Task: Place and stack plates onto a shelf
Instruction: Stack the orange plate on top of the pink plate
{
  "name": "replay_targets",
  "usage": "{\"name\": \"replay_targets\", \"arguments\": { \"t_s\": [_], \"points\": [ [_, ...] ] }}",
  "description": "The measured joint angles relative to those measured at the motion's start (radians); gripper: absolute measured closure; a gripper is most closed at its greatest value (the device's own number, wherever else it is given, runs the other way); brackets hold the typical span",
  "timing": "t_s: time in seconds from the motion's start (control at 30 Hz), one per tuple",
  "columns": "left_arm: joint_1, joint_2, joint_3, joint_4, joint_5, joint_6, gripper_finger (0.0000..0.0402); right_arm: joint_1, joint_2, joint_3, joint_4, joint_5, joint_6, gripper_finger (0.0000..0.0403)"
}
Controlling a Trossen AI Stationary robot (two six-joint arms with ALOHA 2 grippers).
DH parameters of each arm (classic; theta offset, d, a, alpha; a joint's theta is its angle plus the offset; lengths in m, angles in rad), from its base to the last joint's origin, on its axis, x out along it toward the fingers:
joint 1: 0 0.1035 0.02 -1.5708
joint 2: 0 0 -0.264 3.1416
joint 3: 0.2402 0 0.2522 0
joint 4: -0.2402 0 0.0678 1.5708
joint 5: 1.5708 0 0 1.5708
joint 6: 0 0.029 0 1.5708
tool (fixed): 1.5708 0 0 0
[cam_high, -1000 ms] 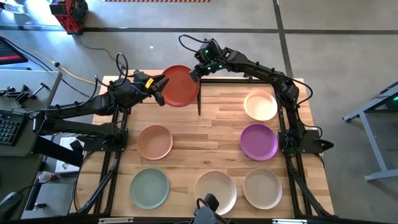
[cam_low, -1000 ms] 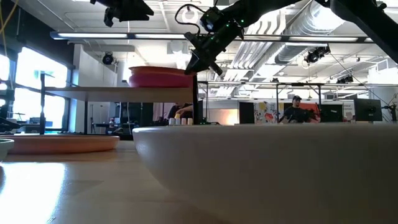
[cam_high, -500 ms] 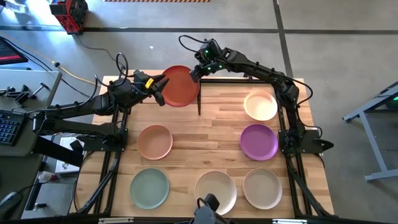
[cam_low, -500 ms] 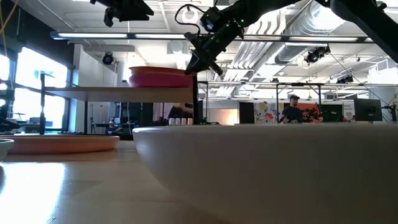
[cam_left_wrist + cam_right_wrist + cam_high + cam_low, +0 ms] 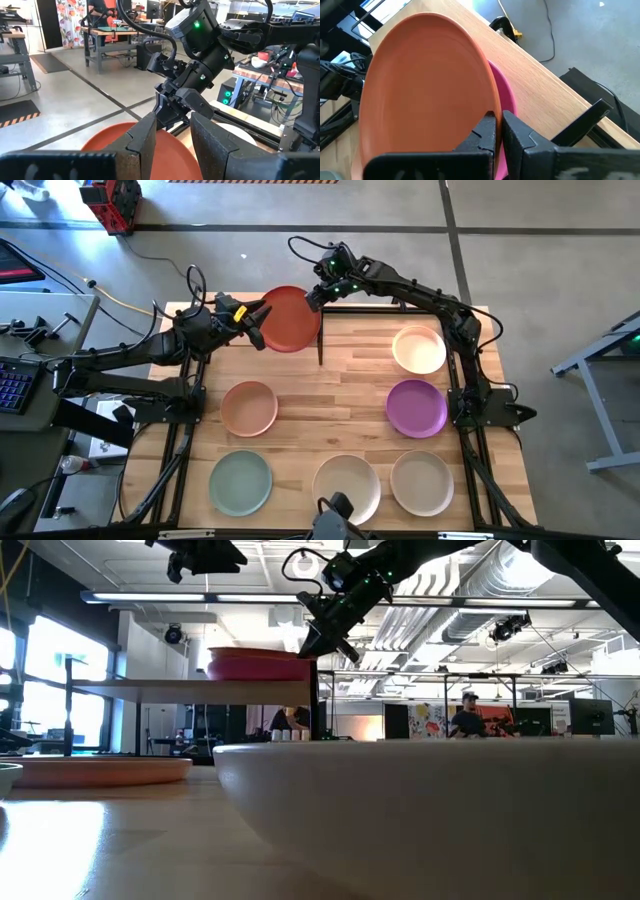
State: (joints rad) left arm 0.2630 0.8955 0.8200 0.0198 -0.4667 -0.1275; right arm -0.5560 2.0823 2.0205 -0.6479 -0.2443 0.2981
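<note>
1. The orange plate (image 5: 287, 318) lies on a magenta plate (image 5: 504, 102) on the shelf (image 5: 540, 95), at 12 o'clock on the table (image 5: 340, 405). It sits off-centre, so a nudge could slide it.
2. The right gripper (image 5: 312, 297), fingers pinching the orange plate, sits at the stack's 3 o'clock rim; a push could skew it.
3. The left gripper (image 5: 255, 323), fingers spread and empty, waits at 9 o'clock; lowering could clip the rim.

The scene is lit brightly and evenly from ceiling lamps; the near cream plate (image 5: 420, 810) is blurred in the low view, and windows are overexposed
</note>
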Motion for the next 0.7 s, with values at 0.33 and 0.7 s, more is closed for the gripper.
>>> {"name": "replay_targets", "arguments": {
  "t_s": [0.33, 0.7],
  "points": [
    [0.0, 0.0, 0.0, 0.0, 0.0, 0.0, 0.0291, 0.0, 0.0, 0.0, -0.007, 0.001, -0.012, 0.0329],
    [0.0, 0.0, 0.0, 0.0, 0.0, 0.0, 0.0291, 0.0, -0.001, 0.074, -0.011, -0.026, -0.053, 0.0302]
  ]
}}
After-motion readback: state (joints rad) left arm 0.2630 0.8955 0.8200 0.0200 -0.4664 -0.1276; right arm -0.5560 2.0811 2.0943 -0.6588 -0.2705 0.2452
